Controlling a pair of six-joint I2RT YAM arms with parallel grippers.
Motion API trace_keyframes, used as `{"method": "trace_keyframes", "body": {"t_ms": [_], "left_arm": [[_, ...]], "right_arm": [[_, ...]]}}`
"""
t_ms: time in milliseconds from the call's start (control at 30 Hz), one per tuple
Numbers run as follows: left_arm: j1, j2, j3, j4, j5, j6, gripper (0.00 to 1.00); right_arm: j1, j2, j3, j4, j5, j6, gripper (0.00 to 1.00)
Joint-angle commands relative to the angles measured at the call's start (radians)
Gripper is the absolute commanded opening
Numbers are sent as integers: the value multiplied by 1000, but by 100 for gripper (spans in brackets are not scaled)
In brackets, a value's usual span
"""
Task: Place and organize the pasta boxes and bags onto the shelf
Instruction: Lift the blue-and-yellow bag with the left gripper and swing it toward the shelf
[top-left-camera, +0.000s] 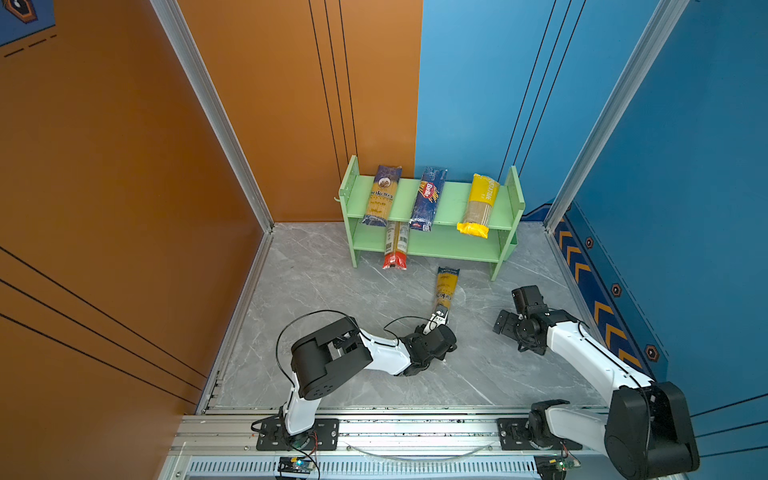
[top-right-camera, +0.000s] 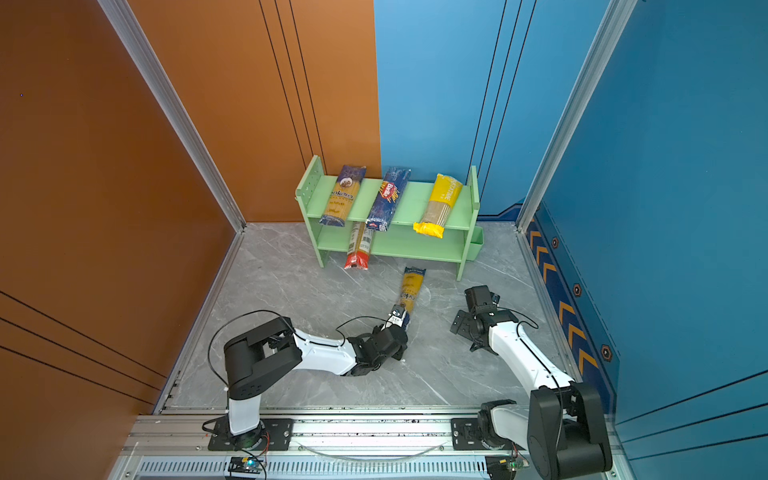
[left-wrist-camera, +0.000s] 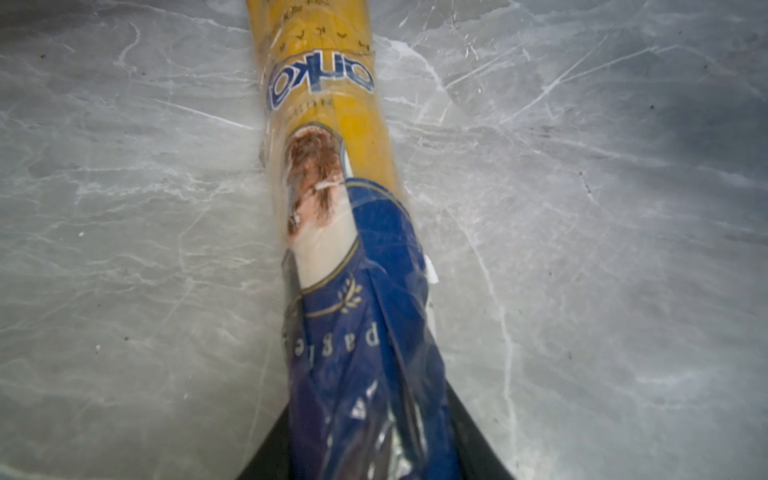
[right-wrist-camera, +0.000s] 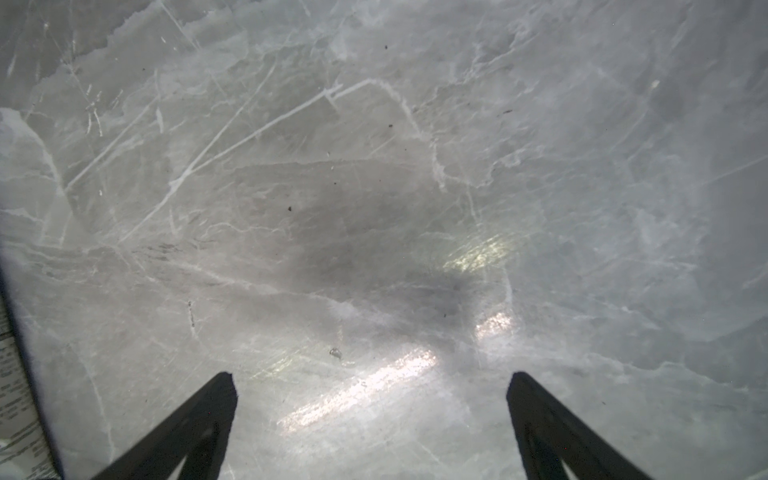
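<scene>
Blue-and-yellow crinkled wrapper runs down the middle of my left wrist view. The left gripper (top-left-camera: 441, 317) is clamped on the dark-blue end of the blue-and-yellow pack (left-wrist-camera: 332, 104). Its jaws are drawn in narrow, with a black finger (left-wrist-camera: 471, 449) against each side and the plastic bunched between them. From that grip the pack runs straight away from the gripper across the grey marble tabletop (top-left-camera: 332, 311). It lies flat in both top views, and its far end stops just in front of the green shelf (top-left-camera: 453, 197), near the middle of the lower tier. I cannot tell whether it touches the shelf.

My right gripper (right-wrist-camera: 372, 376) hangs over bare marble with its jaws spread wide and nothing between them. It is well apart from the pack, off to its right.

On the shelf's top tier I see three packs lying front to back: a second blue-and-yellow one (top-left-camera: 381, 195) at the left, the dark blue Barilla pack (top-left-camera: 428, 199) in the middle and the yellow pack (top-left-camera: 478, 203) at the right. The clear pack (top-left-camera: 395, 247) lies on the lower tier at the left, with its red end sticking out past the front edge.
</scene>
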Motion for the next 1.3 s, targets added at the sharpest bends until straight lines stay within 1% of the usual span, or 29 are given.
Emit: {"method": "trace_keyframes", "body": {"t_ms": [0, 67, 133, 167, 333, 500, 600, 1267], "left_arm": [[13, 76, -27, -75, 65, -7, 32], [13, 78, -30, -69, 68, -4, 20], [13, 74, -37, -58, 67, -1, 1], [14, 69, -42, -53, 63, -1, 0], [13, 49, -68, -27, 51, -1, 0], [6, -16, -110, 9, 5, 12, 0], [-4, -53, -116, 9, -41, 23, 0], [-27, -240, -94, 9, -139, 116, 0]], "right_arm": [[9, 11, 32, 8, 14, 6, 100], [10, 11, 33, 7, 14, 6, 100], [10, 11, 33, 7, 16, 6, 100], [10, 9, 33, 7, 18, 5, 100], [10, 8, 33, 5, 18, 3, 100], [10, 6, 32, 4, 23, 0, 100], [9, 6, 33, 4, 23, -6, 100], [10, 22, 37, 5, 20, -16, 100]]}}
